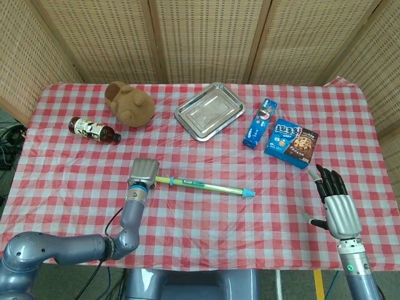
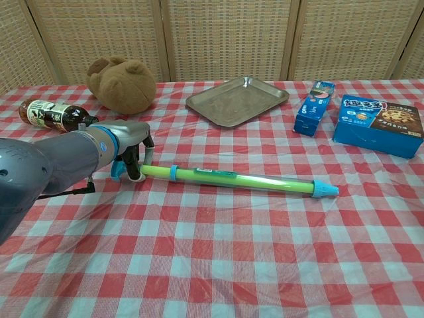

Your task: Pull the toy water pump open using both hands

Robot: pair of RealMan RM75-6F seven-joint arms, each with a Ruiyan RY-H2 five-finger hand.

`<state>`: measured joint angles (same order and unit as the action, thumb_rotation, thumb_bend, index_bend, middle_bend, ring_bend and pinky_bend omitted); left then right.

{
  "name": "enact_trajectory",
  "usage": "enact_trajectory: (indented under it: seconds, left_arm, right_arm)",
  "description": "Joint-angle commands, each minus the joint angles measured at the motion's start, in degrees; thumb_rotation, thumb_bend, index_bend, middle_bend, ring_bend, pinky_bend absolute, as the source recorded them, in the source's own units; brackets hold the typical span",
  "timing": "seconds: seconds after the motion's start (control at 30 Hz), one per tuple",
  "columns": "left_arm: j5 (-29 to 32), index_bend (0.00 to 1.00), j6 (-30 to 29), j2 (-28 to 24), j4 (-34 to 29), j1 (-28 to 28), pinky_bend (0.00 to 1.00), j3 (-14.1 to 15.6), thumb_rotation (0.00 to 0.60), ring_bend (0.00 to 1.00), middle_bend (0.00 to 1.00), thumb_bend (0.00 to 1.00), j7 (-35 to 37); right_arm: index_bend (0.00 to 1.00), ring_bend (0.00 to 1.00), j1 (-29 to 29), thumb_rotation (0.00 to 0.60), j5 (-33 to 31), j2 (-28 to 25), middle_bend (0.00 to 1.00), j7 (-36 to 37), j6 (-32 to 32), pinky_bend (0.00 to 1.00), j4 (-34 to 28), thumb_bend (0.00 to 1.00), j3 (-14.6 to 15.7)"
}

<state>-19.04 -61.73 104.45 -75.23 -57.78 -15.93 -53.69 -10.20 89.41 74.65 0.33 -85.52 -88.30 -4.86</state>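
The toy water pump [image 1: 203,185] [image 2: 232,179] is a long green tube with a blue nozzle, lying slantwise on the checked cloth. Its blue handle end [image 2: 118,169] is at the left. My left hand [image 1: 144,171] [image 2: 130,149] grips that handle end, its fingers curled over it. The nozzle tip [image 1: 249,192] [image 2: 327,191] points right and toward me. My right hand [image 1: 335,200] is far off at the table's right front edge, fingers straight and spread, holding nothing. It does not show in the chest view.
A brown plush bear [image 1: 130,104], a dark bottle [image 1: 94,130] and a steel tray [image 1: 209,111] lie at the back. A blue tube box [image 1: 260,122] and a blue biscuit box [image 1: 290,143] sit at the right. Wicker screens stand behind the table.
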Motion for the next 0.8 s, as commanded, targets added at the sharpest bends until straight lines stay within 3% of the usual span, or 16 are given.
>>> enact_trajectory:
  seconds: [0.03,0.57,0.8]
  left_arm:
    - [-1.9,0.80,-1.1,-0.8,-1.1,0.6,0.75,-0.1,0.600,0.83,0.91,0.59,1.2]
    - [-5.3,0.87,-5.9,-9.4,-12.7,4.7,0.75,-3.7,0.600,0.85,0.93,0.64,7.8]
    - [-8.5,0.87,-7.3,-14.4,-18.3,6.8,0.75,-3.8,0.600,0.85,0.93,0.64,10.4]
  right_arm:
    - [0.02,0.00,0.0,0.600,-0.2,-0.1,0.00,-0.1,0.2,0.00,-0.2,0.12,0.0]
    - [0.02,0.00,-0.2,0.600,0.1,0.0,0.00,-1.2,1.0,0.00,-0.9,0.12,0.6]
    - [0.05,0.00,-0.5,0.600,0.2,0.4,0.00,-1.8,1.4,0.00,-1.0,0.12,0.5]
